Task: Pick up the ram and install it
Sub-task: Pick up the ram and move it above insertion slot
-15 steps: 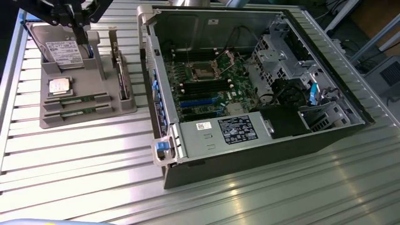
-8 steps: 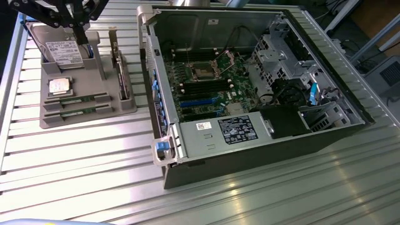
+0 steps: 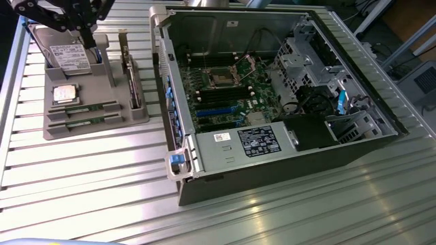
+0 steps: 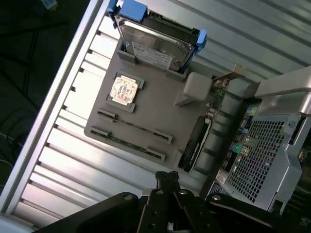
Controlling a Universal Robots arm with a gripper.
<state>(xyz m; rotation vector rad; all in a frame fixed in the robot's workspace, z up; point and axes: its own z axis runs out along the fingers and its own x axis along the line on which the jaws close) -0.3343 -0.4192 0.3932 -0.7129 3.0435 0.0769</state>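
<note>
a workshop — slatted metal bench (image 3: 102,178), opened computer case (image 3: 272,173), parts holder (image 3: 95,125).

Two ram sticks (image 3: 85,107) (image 3: 81,121), one hard drive (image 3: 68,55)

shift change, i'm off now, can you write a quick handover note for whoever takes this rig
Gripper: hovers near the hard drive end of the grey holder; nothing seen in it.
Ram sticks: both lie in the holder's slots, untouched.
Computer case: open, beside the holder.
Done: nothing yet.
Left: the pick and the install.
</note>
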